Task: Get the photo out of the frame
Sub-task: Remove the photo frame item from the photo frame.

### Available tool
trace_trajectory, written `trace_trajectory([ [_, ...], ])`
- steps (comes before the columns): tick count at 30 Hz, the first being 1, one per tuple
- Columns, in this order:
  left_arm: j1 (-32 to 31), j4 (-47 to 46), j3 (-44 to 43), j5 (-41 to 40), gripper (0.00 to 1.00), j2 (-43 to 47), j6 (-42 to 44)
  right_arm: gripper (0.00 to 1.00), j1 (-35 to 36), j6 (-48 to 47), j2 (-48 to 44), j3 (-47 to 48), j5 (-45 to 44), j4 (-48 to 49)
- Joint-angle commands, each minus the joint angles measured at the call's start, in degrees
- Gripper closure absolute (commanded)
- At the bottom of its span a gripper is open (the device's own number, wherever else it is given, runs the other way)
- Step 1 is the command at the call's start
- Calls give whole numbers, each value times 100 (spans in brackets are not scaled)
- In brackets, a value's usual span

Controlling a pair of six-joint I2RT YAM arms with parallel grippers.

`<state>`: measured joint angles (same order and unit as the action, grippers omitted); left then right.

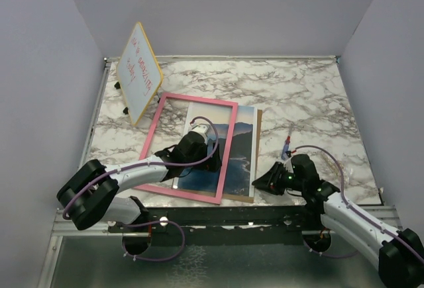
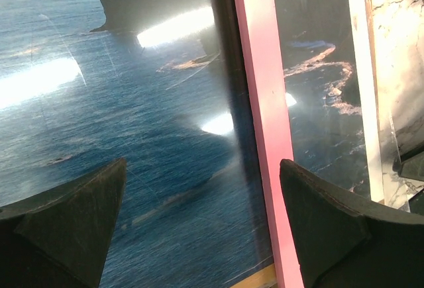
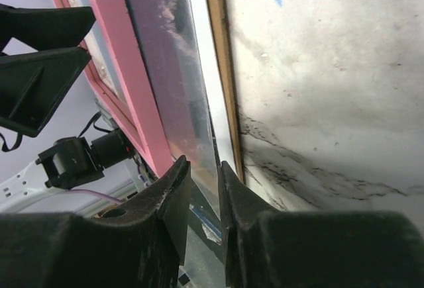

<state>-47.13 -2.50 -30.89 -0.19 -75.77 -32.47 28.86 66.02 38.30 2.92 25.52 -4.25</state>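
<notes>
The frame (image 1: 199, 98), a thin pink rectangle, lies flat on the marble table. The photo (image 1: 242, 149) of a dark headland over blue sea lies under it on a brown board, and both stick out past the frame's right side. My left gripper (image 1: 211, 163) hangs open over the photo (image 2: 132, 116), with the frame's pink right border (image 2: 262, 102) running just inside its right finger. My right gripper (image 1: 260, 183) is at the photo's near right corner. Its jaws (image 3: 204, 169) stand a narrow gap apart, and the edge of a glossy sheet (image 3: 179, 83) runs down between them.
A yellow-edged whiteboard (image 1: 140, 73) with red writing leans at the back left. A small blue and red object (image 1: 286, 145) lies on the marble table (image 1: 298, 96) right of the photo. Grey walls close in three sides.
</notes>
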Motion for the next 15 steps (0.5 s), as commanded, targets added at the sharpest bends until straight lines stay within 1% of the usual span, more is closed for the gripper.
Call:
trace_trajectory([
  [1, -49, -34, 97, 115, 3, -43, -66, 74, 0, 130, -312, 180, 305, -293],
  [4, -50, -63, 103, 123, 3, -60, -75, 75, -3, 197, -392, 118, 375, -201],
  [7, -51, -64, 107, 124, 3, -48, -84, 75, 5, 330, -350, -37, 508, 287],
  [9, -53, -51, 110, 97, 3, 20, -84, 75, 3, 400, -212, -92, 395, 377],
  [12, -56, 112, 49, -52, 3, 163, -64, 87, 5, 399, 217, -97, 393, 943],
  [13, -56, 192, 18, -132, 3, 234, -40, 94, 1, 402, 383, -66, 393, 1102],
  [14, -57, 235, -22, -197, 3, 304, -13, 99, 5, 388, 607, -38, 418, 1269],
  [15, -54, 333, -39, -251, 2, 382, 0, 99, 8, 325, 786, 30, 452, 1379],
])
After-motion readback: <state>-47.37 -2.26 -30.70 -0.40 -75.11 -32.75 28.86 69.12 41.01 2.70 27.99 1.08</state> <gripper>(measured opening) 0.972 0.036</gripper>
